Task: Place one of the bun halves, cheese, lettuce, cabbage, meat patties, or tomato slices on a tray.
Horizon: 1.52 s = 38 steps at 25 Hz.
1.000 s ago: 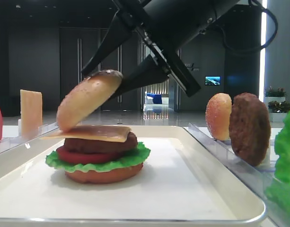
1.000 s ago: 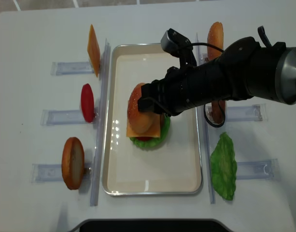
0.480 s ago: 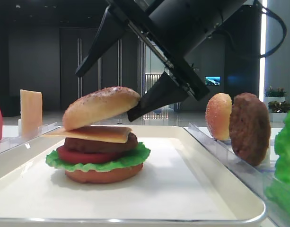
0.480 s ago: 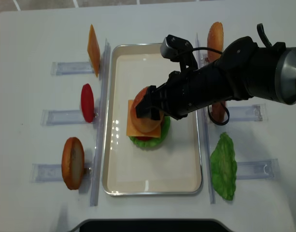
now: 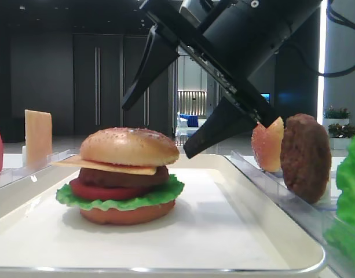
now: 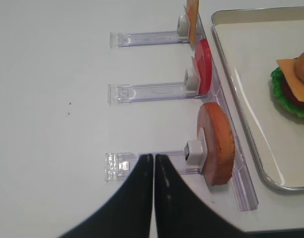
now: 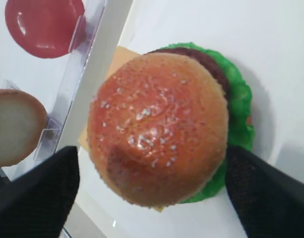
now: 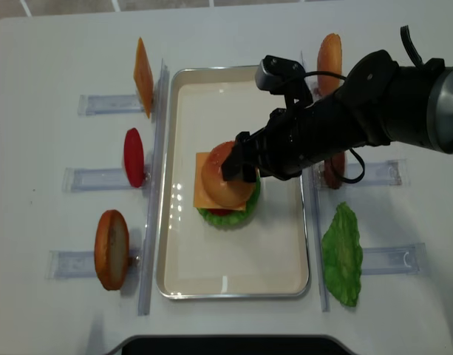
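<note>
Bun top [image 5: 129, 146] sits level on the cheese [image 5: 110, 166], capping the stack of patty [image 5: 125, 176], tomato [image 5: 93, 190], lettuce [image 5: 116, 198] and bottom bun on the tray [image 8: 233, 274]. My right gripper [image 5: 165, 110] has its jaws spread wide, one finger on each side of the dome and, as far as I can tell from the low front view, clear of it; nothing is in its hold. From the right wrist view the two dark fingers flank the bun with pale tray showing between them and the crust.

I judge the placing itself done, so the step in hand is getting away cleanly. I want to lift straight up, keeping the jaws wide, so neither finger brushes the dome and slides it off the cheese. Only once the fingertips are above the crown would I swing sideways, and away from the rack [image 5: 293, 202] holding the spare patty and bun.

My left gripper [image 6: 153, 171] hangs well above the table beside the left racks, fingers pressed together on nothing.
</note>
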Motion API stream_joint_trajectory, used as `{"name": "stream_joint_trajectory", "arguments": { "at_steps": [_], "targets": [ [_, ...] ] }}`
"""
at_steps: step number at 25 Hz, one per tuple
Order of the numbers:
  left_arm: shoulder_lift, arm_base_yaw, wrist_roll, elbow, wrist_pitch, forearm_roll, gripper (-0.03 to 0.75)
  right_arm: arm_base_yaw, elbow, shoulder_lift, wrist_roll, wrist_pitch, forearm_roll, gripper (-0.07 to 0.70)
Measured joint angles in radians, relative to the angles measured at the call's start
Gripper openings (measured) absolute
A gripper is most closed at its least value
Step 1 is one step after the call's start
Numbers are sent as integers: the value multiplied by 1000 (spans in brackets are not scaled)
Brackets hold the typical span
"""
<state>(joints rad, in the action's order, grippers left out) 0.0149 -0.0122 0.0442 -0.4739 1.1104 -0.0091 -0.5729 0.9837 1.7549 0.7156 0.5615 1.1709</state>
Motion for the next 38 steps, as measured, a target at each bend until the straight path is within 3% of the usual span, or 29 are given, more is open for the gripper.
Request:
{"name": "stream_joint_trajectory", "arguments": {
  "at_steps": [9,20,25,31,33,38],
  "targets": [
    [0,0,0,0,0,0,-7,35,2,0,-25,36,-13,571],
    [0,0,0,0,0,0,-7,35,223,0,-285,182,-233,571],
    [0,0,0,0,0,0,-7,35,379,0,-521,275,-479,571],
    [0,0,0,0,0,0,-7,76,528,1,-892,448,-1002,562],
    [0,0,0,0,0,0,-7,123,551,1,-916,491,-1086,560],
    [0,0,0,0,0,0,-7,311,560,1,-873,541,-1118,560]
  ]
}}
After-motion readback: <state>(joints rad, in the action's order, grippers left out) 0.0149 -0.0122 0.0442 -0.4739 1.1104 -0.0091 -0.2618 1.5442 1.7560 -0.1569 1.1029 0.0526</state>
